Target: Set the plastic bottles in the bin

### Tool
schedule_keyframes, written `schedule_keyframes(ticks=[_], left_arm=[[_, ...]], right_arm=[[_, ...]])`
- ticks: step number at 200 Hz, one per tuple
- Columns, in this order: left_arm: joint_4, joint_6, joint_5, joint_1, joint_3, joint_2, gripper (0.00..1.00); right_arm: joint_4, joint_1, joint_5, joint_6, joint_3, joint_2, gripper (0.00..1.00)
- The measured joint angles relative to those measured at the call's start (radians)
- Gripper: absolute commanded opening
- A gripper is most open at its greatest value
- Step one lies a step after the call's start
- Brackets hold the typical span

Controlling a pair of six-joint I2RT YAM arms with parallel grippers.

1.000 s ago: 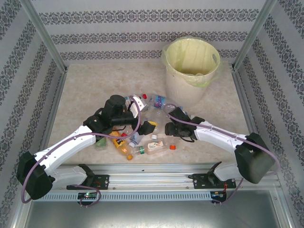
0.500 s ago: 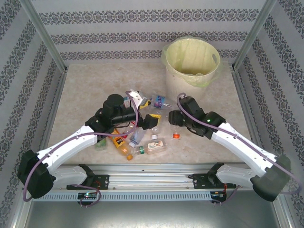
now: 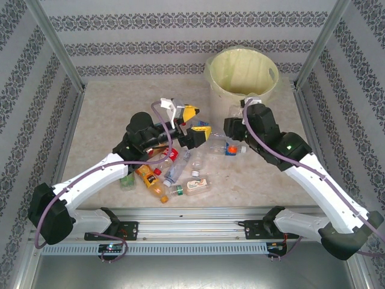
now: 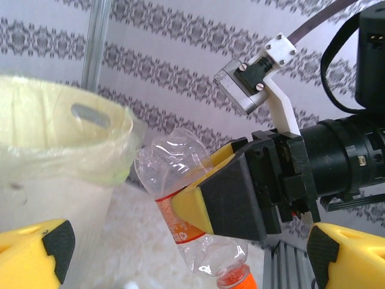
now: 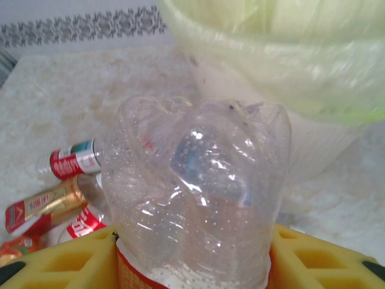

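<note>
The right gripper is squeezing a clear bottle tight between its yellow fingers. The bottle has a red label and an orange cap, and it is hanging in the air with its cap pointing down. Seen from above, it is sitting near the middle of the frame, just below the bin. The bin is standing at the upper right, and the bottle is not inside it. The left gripper is hanging just left of the held bottle, with its fingers wide apart and nothing between them. The other bottles are lying in a heap on the table, in the lower middle of the frame.
</note>
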Motion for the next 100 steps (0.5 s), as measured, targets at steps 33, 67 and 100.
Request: schedule_keyframes(ticks=[33,67,100], left_arm=[[0.092,-0.040,0.002,0.002,-0.031,0.005,1.00],[0.128,-0.062,0.011,0.003,-0.040,0.005,1.00],[0.146,-0.070,0.024,0.003,-0.044,0.005,1.00]], right_arm=[[0.010,-0.018,0.026,-0.051,0.066,0.013,0.52],[0.040,-0.049,0.037,-0.105,0.142,0.063,0.52],[0.064,-0.100,0.036,-0.149,0.233,0.128,0.51]])
